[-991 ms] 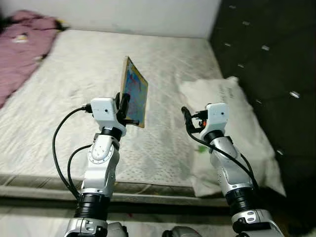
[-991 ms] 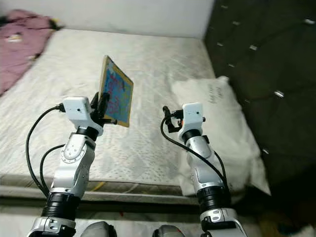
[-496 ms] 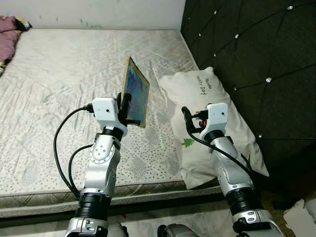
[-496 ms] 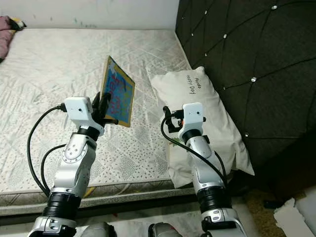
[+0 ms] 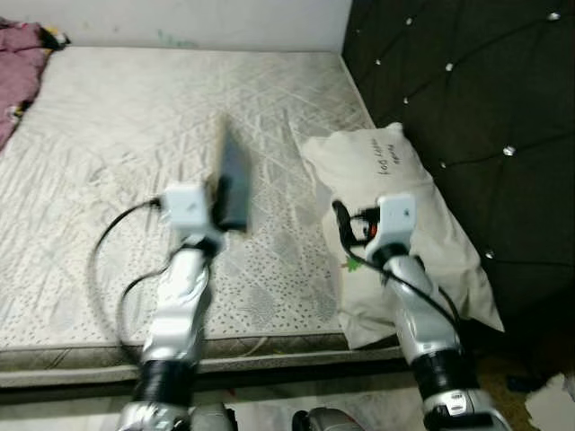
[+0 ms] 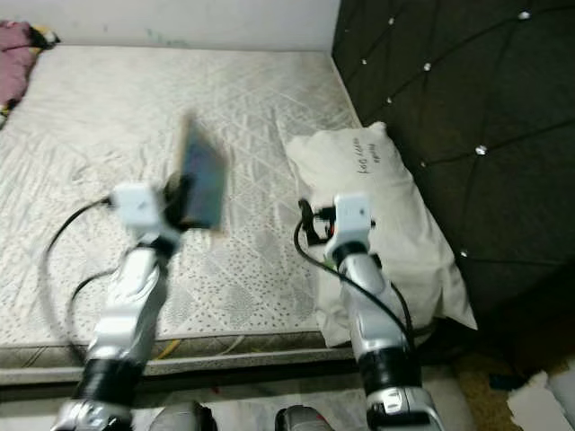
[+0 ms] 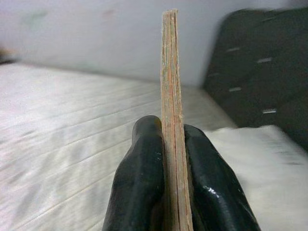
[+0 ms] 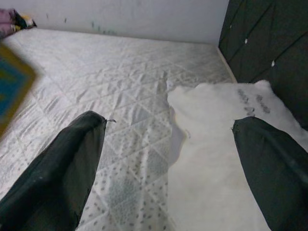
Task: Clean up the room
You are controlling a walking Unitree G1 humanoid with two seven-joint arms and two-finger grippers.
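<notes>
My left gripper (image 5: 222, 193) is shut on a thin book (image 5: 233, 178), held upright over the mattress (image 5: 126, 117). The arm and the book are blurred in the eye views. In the left wrist view the book (image 7: 169, 72) stands edge-on, pinched between the two black fingers (image 7: 142, 163). In the right wrist view a corner of its blue and yellow cover (image 8: 12, 86) is visible. My right gripper (image 5: 344, 224) is open and holds nothing, raised over the near edge of a white pillow (image 5: 395, 197). Its fingers (image 8: 62, 168) are spread wide.
A dark tufted headboard (image 5: 476, 90) rises along the right side of the bed. A pink blanket (image 5: 18, 49) lies bunched at the far left corner. White paper (image 5: 552, 409) lies on the floor at the lower right. The mattress edge (image 5: 269, 346) runs just before me.
The camera has swung right from one second ago, bringing more of the headboard into view. The left arm and its book are now blurred by motion, and the book looks darker.
</notes>
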